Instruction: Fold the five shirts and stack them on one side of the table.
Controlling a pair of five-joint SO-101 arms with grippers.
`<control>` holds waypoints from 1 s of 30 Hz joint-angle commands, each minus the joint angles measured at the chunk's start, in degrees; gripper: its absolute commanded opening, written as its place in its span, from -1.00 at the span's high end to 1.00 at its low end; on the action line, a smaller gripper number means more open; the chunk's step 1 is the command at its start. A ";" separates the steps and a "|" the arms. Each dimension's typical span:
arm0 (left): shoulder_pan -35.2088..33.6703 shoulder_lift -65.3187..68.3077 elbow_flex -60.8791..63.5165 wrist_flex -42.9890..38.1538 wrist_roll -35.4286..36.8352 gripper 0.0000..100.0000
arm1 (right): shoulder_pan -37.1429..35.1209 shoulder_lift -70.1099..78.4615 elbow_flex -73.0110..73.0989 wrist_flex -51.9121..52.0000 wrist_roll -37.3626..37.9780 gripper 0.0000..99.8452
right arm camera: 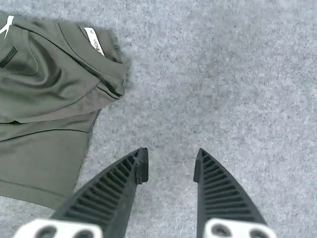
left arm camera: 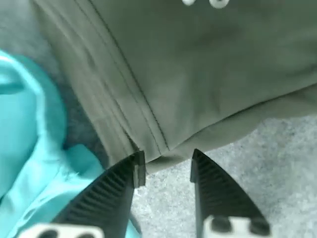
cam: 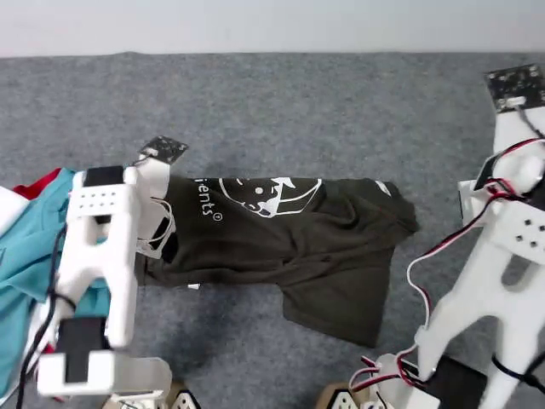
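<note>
Grey carpet (cam: 281,102) lies under everything. My left gripper (left arm camera: 166,161) stands open and empty, its tips straddling the hem of the dark shirt (left arm camera: 208,74) spread mid-table, with the teal shirt (left arm camera: 25,124) just beside. My right gripper (right arm camera: 170,161), equally open, hangs over bare carpet near the collar end. The cloth looks limp and light, so I'd pinch the hem corners.

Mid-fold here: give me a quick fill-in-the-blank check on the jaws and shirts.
The left jaws stand ____ at the dark shirt's edge.
The right jaws, over the mat, hold ____.
The dark shirt's print is ____.
The teal shirt lies beside the ____ arm.
Missing words: open; nothing; white; left.
</note>
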 commanded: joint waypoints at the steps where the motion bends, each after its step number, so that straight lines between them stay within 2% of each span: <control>1: 0.00 3.96 -2.59 1.85 -1.23 0.68 | 0.48 -1.89 -0.26 2.07 -0.62 0.68; 12: -0.35 10.29 -2.95 -3.34 -0.88 0.69 | 0.48 -1.36 -0.26 2.07 -0.53 0.68; 19: -0.18 13.19 -3.03 -5.45 -0.88 0.92 | 0.48 -1.36 -0.18 2.07 -0.53 0.68; 30: 0.00 7.74 -3.03 -2.90 -0.88 0.99 | 0.31 -1.27 -0.18 1.89 -0.53 0.68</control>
